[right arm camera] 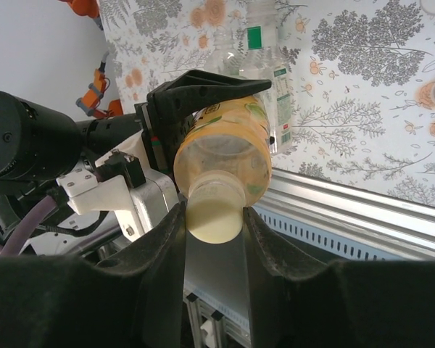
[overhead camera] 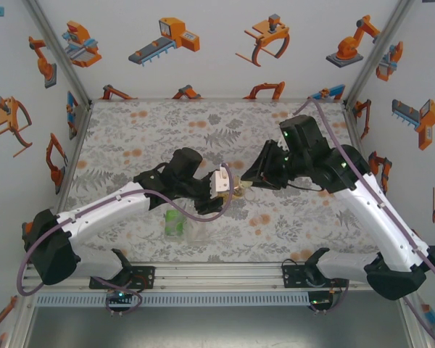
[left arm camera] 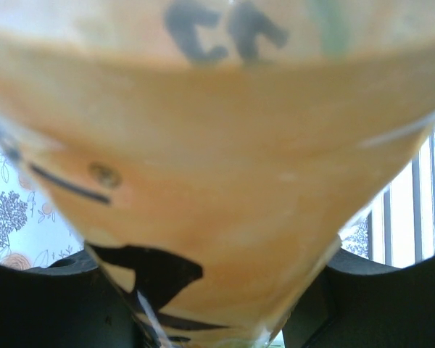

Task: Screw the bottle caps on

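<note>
While the left claw (left arm camera: 212,293) squeezes the amber bottle (right arm camera: 228,141) around its body, we see the bottle held up over the middle of the worktop (overhead camera: 130,138), tipped on its side. Its neck points at the right claw (right arm camera: 213,207). That claw is pinched narrow on the yellowish cap (right arm camera: 213,217), which sits on the neck. From the left wrist we see the bottle very close, orange with dark marks, between two black fingers (left arm camera: 43,304). Down on the worktop, closer to the arm bases, the short green bottle (overhead camera: 175,222) sits just beside the clear bottle (overhead camera: 197,230). We cannot tell if those two wear caps.
</note>
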Tool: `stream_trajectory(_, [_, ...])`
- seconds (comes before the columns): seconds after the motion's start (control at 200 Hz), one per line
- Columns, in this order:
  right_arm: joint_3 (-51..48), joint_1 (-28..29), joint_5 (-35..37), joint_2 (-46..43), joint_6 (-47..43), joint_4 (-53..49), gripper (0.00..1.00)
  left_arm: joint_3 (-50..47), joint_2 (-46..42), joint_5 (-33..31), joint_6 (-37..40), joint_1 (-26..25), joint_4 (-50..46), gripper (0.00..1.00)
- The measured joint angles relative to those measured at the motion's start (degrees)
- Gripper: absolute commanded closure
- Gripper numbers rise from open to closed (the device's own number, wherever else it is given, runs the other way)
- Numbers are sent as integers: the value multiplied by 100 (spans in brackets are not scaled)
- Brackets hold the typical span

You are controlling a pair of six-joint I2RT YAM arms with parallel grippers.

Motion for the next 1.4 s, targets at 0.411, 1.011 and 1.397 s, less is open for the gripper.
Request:
stream_trajectory(0.411, [914,7,-31,146,-1827,-286,44,0,2,151,7,-66,192,100])
stream_trajectory(1.011, [833,2,-2181,-11,-9346,-433,47,0,-33,531,44,-103,184,100])
stream_trajectory(1.397, [649,2,-2450,52,-10010,-487,51,0,-103,531,44,-111,175,100])
